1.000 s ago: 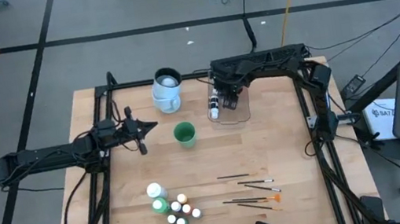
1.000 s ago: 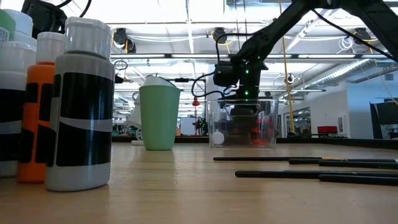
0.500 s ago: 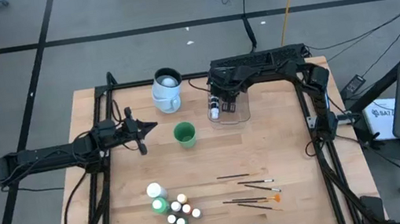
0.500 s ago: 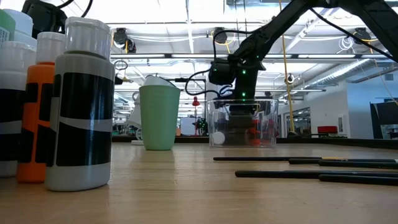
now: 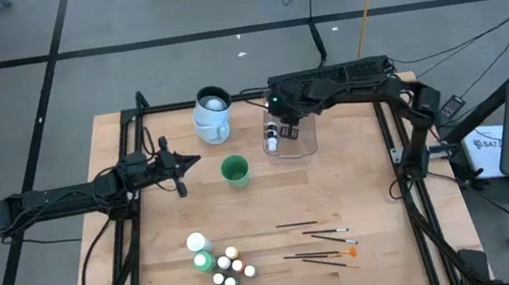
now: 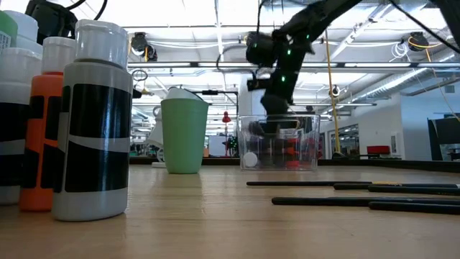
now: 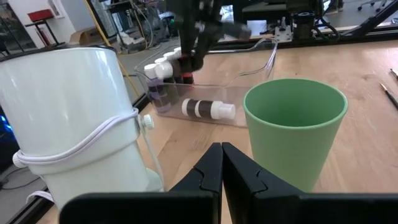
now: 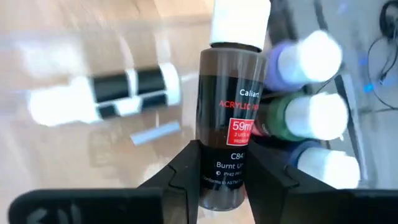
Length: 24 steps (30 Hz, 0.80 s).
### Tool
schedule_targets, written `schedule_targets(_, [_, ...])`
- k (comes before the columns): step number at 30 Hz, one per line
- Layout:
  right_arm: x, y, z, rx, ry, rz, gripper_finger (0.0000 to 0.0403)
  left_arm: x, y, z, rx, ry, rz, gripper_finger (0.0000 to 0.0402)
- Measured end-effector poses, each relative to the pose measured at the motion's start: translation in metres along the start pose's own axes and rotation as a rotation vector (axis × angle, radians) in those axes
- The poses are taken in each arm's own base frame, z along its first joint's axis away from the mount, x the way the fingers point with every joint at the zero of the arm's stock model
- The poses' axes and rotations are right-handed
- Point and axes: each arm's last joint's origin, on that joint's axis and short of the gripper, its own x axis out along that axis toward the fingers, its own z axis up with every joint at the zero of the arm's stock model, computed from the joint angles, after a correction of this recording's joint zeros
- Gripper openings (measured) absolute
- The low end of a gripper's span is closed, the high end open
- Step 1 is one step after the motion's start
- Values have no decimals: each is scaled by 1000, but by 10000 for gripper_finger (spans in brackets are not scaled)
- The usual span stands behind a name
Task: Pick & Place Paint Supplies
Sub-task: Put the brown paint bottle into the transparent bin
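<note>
Table: pale wood, visible grain, satin sheen. Tub: clear glossy plastic. Green cup: smooth matt plastic. Brown paint bottle: glossy plastic, printed label.

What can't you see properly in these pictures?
- The label on the brown bottle: in the right wrist view the right tool's fingers cover its lower words.
- The tub's contents: too small in the high view, partly hidden by the right arm.
- The brushes: cut off by the low view's edge.
- The little bottles: colours too small to name in the high view.
</note>
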Motion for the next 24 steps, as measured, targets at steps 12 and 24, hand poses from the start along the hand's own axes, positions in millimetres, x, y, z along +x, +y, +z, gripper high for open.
schedule_targets(12, [-92, 14, -34, 87, -565, 40, 90, -2, -5, 16, -54, -182, -206, 15])
schedule_targets(24, [-78, 65, -121, 57, -1317, 360, 90, 8, -28, 56, -50, -333, -181, 15])
